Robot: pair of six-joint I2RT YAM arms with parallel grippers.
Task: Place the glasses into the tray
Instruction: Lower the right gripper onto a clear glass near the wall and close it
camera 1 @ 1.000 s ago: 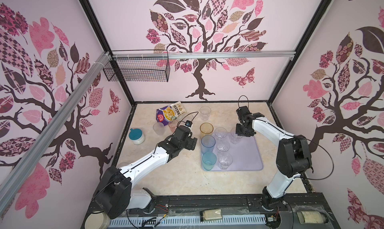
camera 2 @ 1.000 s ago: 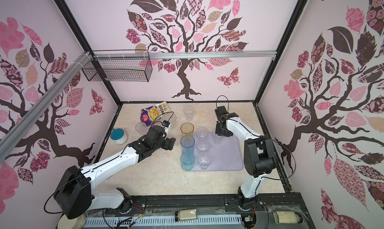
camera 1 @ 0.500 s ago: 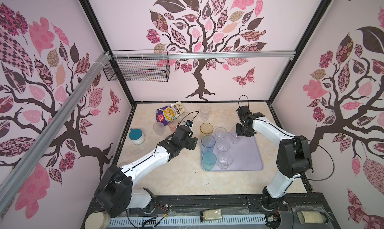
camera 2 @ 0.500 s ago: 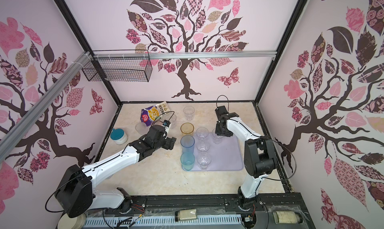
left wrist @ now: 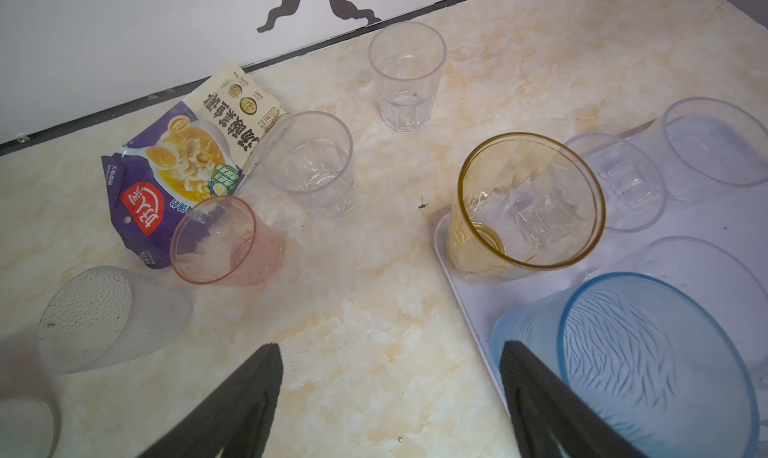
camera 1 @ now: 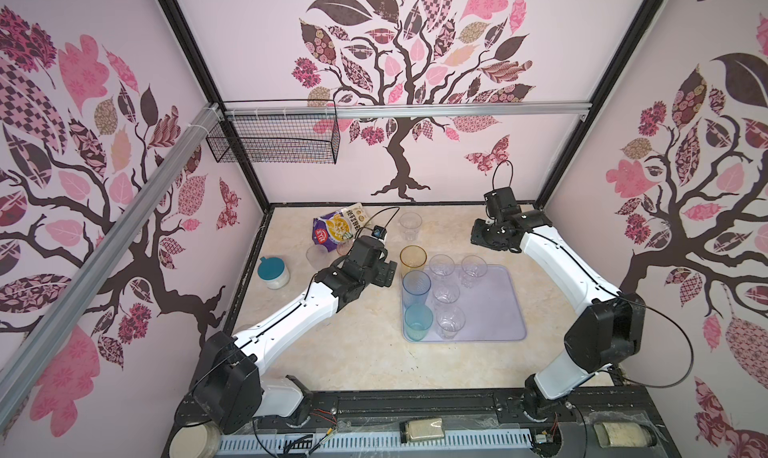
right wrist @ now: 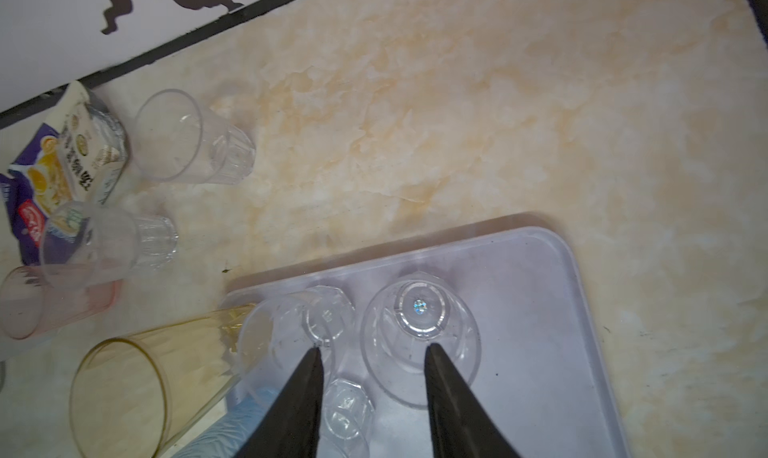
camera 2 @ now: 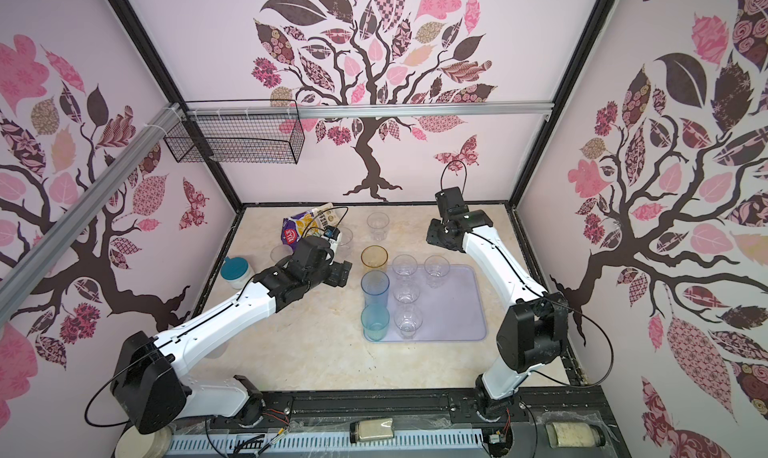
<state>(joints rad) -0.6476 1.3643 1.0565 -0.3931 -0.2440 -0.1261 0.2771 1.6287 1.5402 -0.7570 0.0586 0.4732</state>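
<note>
Left gripper (left wrist: 390, 347): jaws wide apart, empty, just left of tray (camera 1: 494, 310). Right gripper (right wrist: 372, 348): jaws apart, empty, above tray's far edge. Glasses (camera 1: 446, 293): seven in tray, others on counter (camera 1: 361, 360) beyond its far-left corner. Likely light, stiff, slippery; grip across the wall, mid-height.
</note>
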